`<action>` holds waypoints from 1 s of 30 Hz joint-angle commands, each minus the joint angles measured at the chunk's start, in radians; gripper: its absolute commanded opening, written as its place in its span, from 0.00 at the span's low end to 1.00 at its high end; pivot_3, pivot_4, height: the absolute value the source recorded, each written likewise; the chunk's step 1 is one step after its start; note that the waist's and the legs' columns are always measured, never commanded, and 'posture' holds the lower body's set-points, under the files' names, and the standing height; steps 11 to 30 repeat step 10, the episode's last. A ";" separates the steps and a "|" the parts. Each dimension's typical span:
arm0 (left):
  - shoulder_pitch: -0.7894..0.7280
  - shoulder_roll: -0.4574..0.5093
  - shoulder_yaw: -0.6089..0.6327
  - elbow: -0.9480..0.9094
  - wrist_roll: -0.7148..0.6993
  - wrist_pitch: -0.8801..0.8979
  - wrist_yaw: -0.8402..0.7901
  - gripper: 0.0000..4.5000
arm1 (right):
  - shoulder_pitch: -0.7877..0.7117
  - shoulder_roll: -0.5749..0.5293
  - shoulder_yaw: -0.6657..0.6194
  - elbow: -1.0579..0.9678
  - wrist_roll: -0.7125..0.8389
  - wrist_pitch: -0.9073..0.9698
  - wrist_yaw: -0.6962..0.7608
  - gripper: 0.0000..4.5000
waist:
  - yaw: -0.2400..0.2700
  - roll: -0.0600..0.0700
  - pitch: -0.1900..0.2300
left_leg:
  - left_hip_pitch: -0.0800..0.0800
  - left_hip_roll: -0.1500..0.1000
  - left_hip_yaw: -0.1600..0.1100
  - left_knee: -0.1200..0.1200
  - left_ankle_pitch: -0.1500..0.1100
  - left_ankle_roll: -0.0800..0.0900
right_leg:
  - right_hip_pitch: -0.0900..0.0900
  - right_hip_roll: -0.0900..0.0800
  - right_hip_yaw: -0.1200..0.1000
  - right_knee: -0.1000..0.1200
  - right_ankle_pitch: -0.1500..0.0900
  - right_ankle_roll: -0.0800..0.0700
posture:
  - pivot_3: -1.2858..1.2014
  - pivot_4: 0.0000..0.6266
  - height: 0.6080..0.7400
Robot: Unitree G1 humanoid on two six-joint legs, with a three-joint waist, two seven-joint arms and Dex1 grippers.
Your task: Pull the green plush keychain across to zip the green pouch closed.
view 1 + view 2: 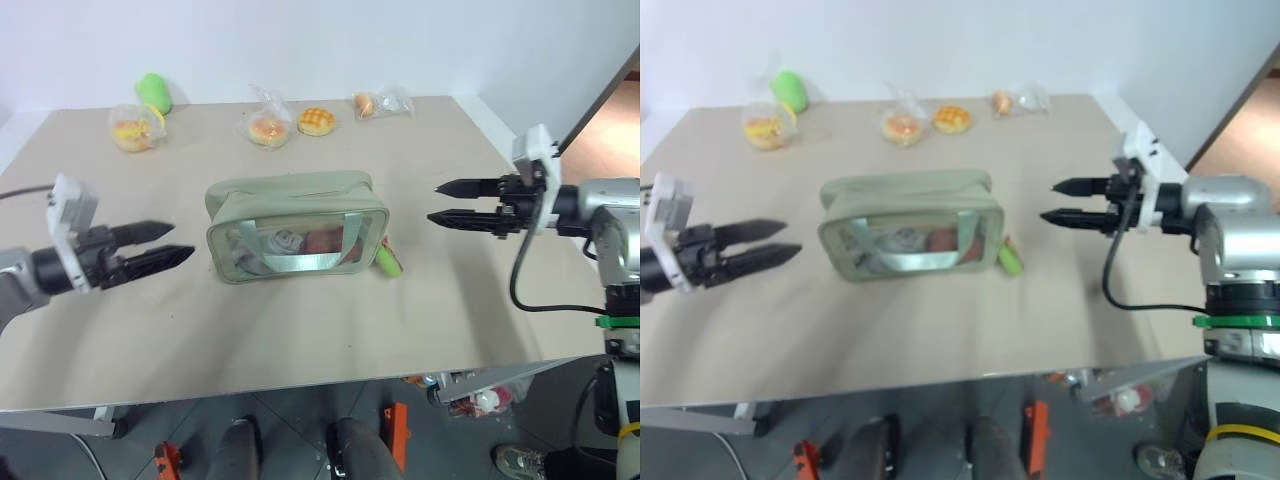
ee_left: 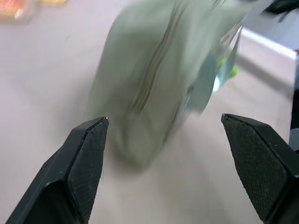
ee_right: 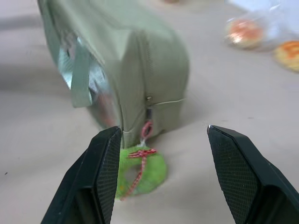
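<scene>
Both end effectors seemingly level, flanking green pouch.

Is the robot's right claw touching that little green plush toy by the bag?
Apart. In the left eye view the right gripper hangs open with bare table between it and the green plush keychain.

Green pouch: matt sage cloth with stitched seams; its side window is clear glossy plastic, its handle flat woven webbing. Green plush keychain: fuzzy pile, hung on a red-and-white twisted cord. Table: beige, matt, smooth. My fingers: black, matt, pads finely cross-hatched. Buns at the far edge: crinkled, shiny clear bags.
</scene>
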 commanded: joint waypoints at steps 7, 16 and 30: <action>0.037 -0.032 0.121 0.020 -0.045 -0.019 0.052 0.89 | 0.161 -0.015 -0.188 -0.271 0.177 0.160 -0.136 0.67 | 0.001 0.000 0.000 | 0.000 0.000 0.000 0.003 0.000 0.000 | 0.001 -0.001 0.000 0.000 0.001 0.000 | 0.52 0.24 1.00; 0.001 -0.045 0.090 0.033 -0.045 -0.026 0.060 0.89 | 0.181 -0.012 -0.183 -0.288 0.186 0.165 -0.162 0.67 | 0.001 0.000 0.000 | 0.000 0.000 0.001 0.004 0.000 0.000 | 0.001 -0.001 0.000 0.000 0.001 -0.001 | 0.52 0.24 1.00; 0.001 -0.045 0.090 0.033 -0.045 -0.026 0.060 0.89 | 0.181 -0.012 -0.183 -0.288 0.186 0.165 -0.162 0.67 | 0.001 0.000 0.000 | 0.000 0.000 0.001 0.004 0.000 0.000 | 0.001 -0.001 0.000 0.000 0.001 -0.001 | 0.52 0.24 1.00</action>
